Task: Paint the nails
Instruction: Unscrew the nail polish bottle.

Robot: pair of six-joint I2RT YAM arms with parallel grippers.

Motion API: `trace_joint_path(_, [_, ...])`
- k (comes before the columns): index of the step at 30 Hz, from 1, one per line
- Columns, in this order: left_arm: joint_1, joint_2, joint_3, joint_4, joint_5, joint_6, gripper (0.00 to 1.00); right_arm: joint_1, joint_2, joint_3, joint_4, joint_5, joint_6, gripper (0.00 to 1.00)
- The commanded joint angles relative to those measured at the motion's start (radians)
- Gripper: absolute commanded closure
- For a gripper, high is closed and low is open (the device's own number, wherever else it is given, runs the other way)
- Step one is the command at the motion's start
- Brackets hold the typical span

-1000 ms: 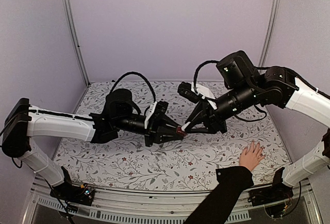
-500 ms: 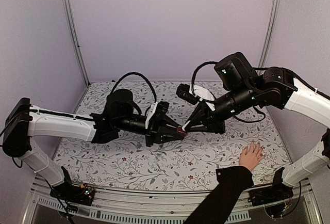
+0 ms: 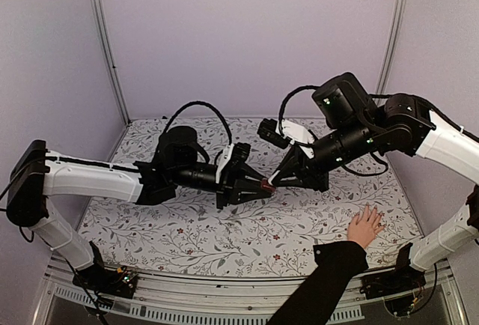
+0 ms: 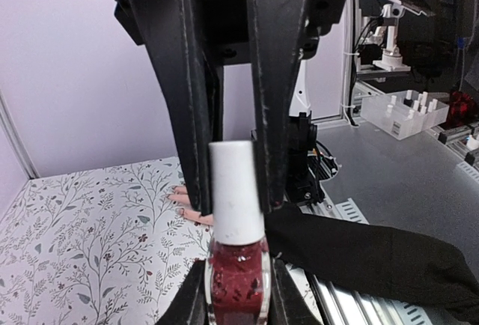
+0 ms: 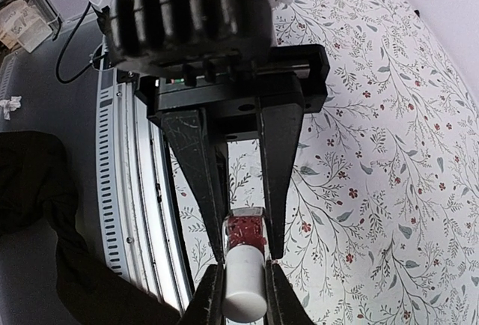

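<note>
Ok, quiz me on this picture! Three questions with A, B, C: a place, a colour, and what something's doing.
1. Where is the person's hand? A) on the table; B) on an arm; C) in a box.
2. What colour is the cap? A) blue; B) white; C) green.
3. What is the right gripper doing? A) lying down; B) open above the hand; C) shut on the cap.
Answers: A, it rests on the flowery top; B, white above the dark-red bottle; C, it pinches the cap while the left gripper holds the bottle.
</note>
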Motion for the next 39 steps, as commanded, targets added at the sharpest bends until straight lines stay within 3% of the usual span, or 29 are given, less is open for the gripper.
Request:
trace_joint_path(1, [-0.006,0.022,0.032,-0.046,-0.049,0.017,1.00,0.016,0.013,0.037,-0.004,0.048,0.015,1.00])
trace_joint_path(17, [-0.036,0.051,0.110,-0.207,-0.176,0.105,1.00,0.016,0.045,0.054,-0.042,0.077,0.033,1.00])
trace_joint_path(29, [-0.013,0.026,0.057,-0.093,-0.109,0.022,1.00,0.016,0.008,0.037,-0.010,0.044,0.029,1.00])
trace_joint_path(39, [-0.032,0.017,0.063,-0.112,-0.305,0.055,1.00,0.014,0.020,0.047,-0.043,0.091,0.041,1.00])
